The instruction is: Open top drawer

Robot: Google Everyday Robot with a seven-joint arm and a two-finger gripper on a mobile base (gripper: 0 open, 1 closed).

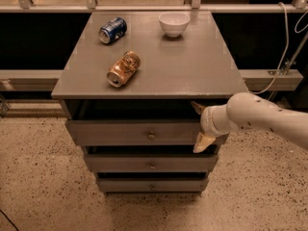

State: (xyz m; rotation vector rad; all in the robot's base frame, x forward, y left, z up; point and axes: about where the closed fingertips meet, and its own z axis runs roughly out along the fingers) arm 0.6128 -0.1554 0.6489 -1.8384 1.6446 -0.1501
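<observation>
Straddling the front of the top drawer (120, 133) at its right end, the pincer (199, 125) is spread wide.

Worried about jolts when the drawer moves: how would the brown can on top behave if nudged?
The brown can lies on its side on the flat cabinet top, so it would probably roll. It looks dented, so likely empty and light. The gripper is at the right end of the top drawer, away from the can.
</observation>
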